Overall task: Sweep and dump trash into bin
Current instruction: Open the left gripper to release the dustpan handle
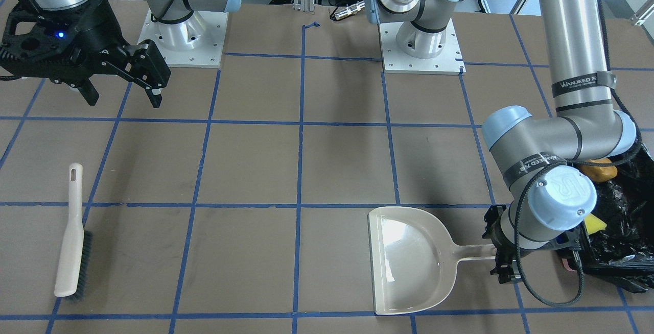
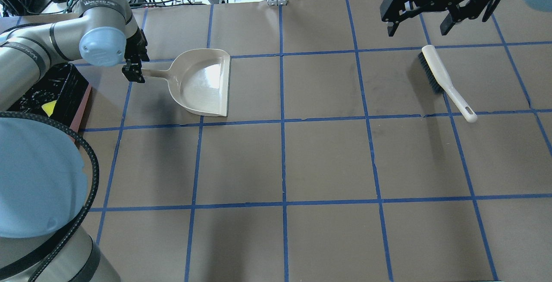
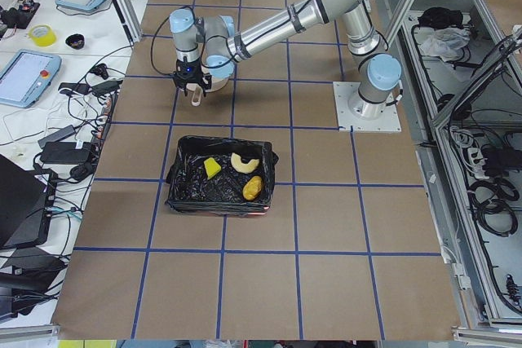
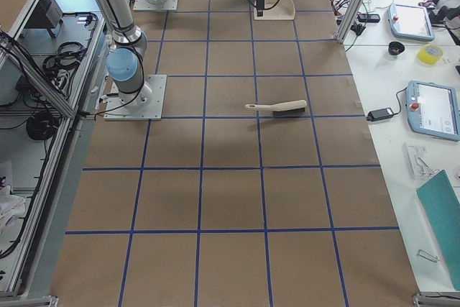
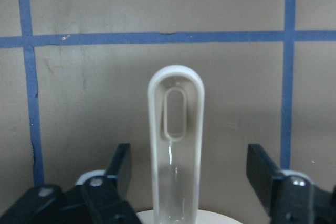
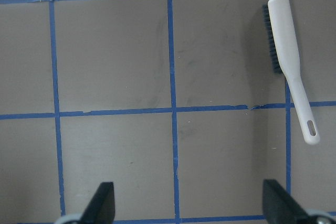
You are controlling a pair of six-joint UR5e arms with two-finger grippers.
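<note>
The trash lies in the bin (image 3: 181, 195), a pink box lined with a black bag: a yellow sponge (image 3: 210, 167), a tan croissant piece (image 3: 242, 161) and a golden-brown lump (image 3: 253, 188). The front view shows the lump (image 1: 599, 170) and the sponge (image 1: 594, 223) past the left arm's elbow. The beige dustpan (image 2: 202, 81) lies flat and empty beside the bin. My left gripper (image 5: 190, 174) is open, its fingers (image 5: 118, 174) astride the dustpan handle (image 5: 176, 124) without touching it. My right gripper (image 2: 417, 31) hangs open and empty above the table near the brush (image 2: 444, 79).
The brush (image 1: 71, 237) lies on its side on the right arm's half of the brown, blue-taped table. The left arm's elbow (image 1: 562, 196) is clear of the bin. Both arm bases (image 1: 184, 38) stand at the table's robot side.
</note>
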